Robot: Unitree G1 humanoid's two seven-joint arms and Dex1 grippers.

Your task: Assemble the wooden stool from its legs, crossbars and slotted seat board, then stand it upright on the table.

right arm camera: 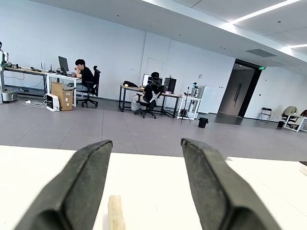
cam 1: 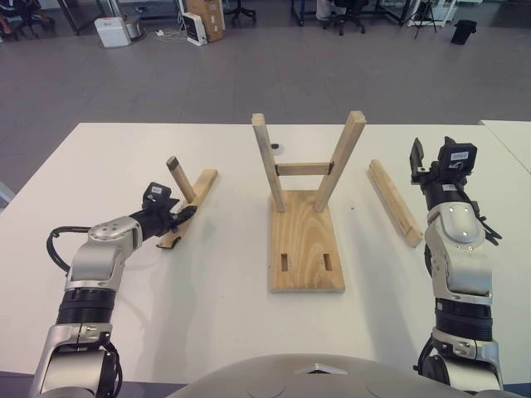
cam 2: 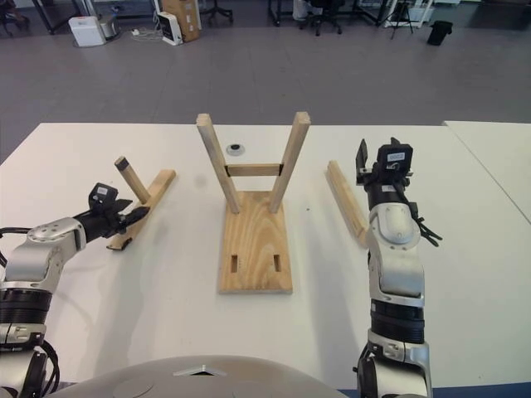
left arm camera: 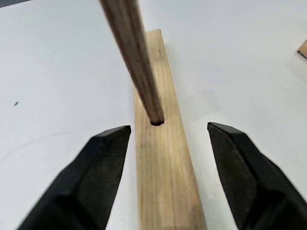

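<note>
The slotted seat board (cam 1: 305, 249) lies flat mid-table. Two legs (cam 1: 268, 162) (cam 1: 340, 162) stand in its far slots, joined by a crossbar (cam 1: 304, 168). Both near slots (cam 1: 284, 262) are vacant. To the left a third leg (cam 1: 192, 203) lies on the table with a crossbar (cam 1: 180, 178) sticking up from it. My left gripper (cam 1: 184, 217) is open astride that leg's near end (left arm camera: 163, 158), its fingers (left arm camera: 96, 177) apart from the wood. A fourth leg (cam 1: 395, 201) lies loose on the right. My right gripper (cam 1: 431, 162) is raised beside it, open and holding nothing (right arm camera: 146, 182).
A small black round object (cam 1: 275, 147) sits on the table behind the standing legs. Another white table (cam 1: 510, 137) adjoins at the far right. Bare tabletop lies in front of the seat board and between the parts.
</note>
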